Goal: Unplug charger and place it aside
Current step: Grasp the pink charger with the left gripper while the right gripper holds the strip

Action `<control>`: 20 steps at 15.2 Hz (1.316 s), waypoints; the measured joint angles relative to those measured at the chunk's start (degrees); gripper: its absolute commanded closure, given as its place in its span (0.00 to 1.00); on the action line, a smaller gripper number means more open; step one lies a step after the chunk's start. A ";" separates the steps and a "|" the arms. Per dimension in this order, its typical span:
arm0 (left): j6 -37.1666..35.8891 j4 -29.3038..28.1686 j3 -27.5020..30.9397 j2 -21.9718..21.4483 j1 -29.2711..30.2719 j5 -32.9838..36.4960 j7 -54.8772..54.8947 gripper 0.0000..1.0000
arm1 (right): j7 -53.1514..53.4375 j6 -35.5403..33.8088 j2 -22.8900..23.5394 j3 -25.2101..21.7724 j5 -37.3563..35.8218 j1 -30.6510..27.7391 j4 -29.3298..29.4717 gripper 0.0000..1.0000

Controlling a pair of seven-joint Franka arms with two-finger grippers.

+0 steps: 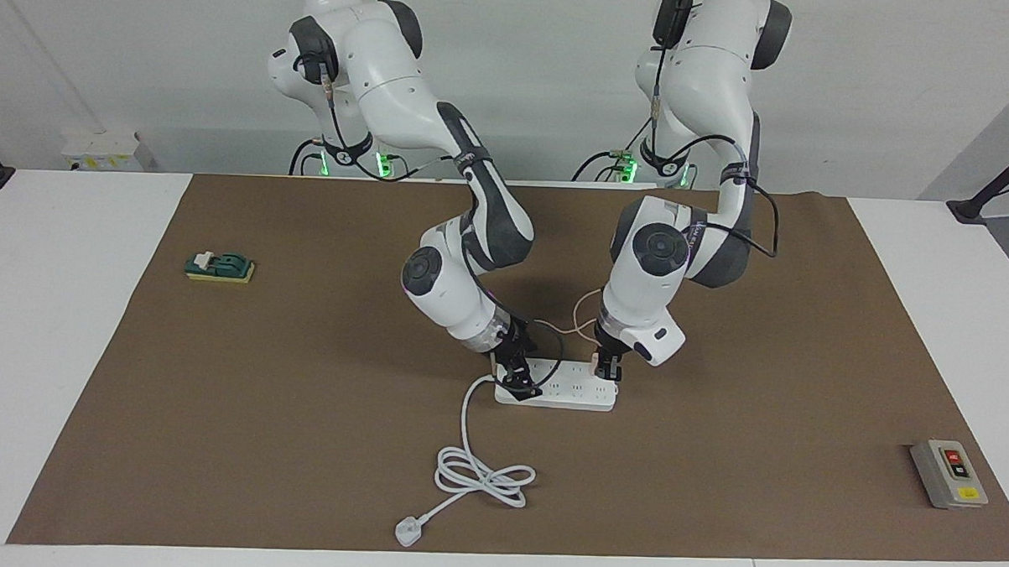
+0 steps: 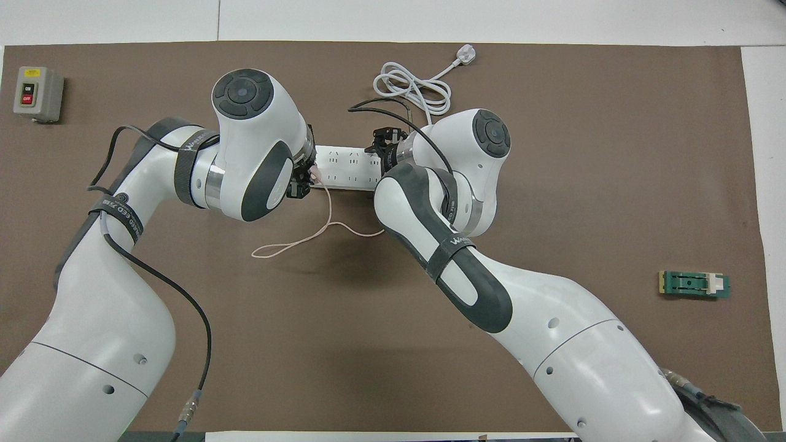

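Altogether one brown mat (image 1: 255, 443) covers the white table (image 1: 59, 301), and two white arms reach onto it, each ending in one black gripper. One long white power strip (image 1: 564, 390) lies mid-mat, its one thick white cord (image 1: 473, 471) coiling away from the robots to a single three-pin plug (image 1: 408, 532). One grey switch box (image 1: 948, 474) sits at the left arm's end of the mat, and one green block (image 1: 220, 266) on a yellow base sits at the right arm's end.

One charger (image 1: 594, 355) is present: a small pale pink cube seated in the power strip at the end toward the left arm. Its thin pink cable (image 2: 319, 230) runs from the cube toward the robots, loops loosely on the mat and passes under the right arm, where its end is hidden.

As for the left gripper (image 1: 607, 371), it stands upright on that end of the strip, its fingers pressed together on the charger, the cube barely showing between them. At the strip's other end, the right gripper (image 1: 519, 385) is down on the strip; I cannot tell whether its fingers are spread or closed.
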 measured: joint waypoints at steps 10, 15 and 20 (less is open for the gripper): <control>0.45 -0.46 0.00 -0.25 -0.01 0.00 0.00 1.00 | -3.39 1.79 0.74 -0.31 0.00 -0.46 -0.15 0.00; 0.47 -0.48 -0.01 -0.26 -0.01 0.01 0.00 1.00 | -3.22 1.72 0.85 -0.26 0.26 -0.70 -0.22 0.22; 0.51 -0.49 0.00 -0.26 -0.01 0.01 0.00 1.00 | -3.33 1.67 0.85 -0.11 0.68 -0.91 -0.27 0.97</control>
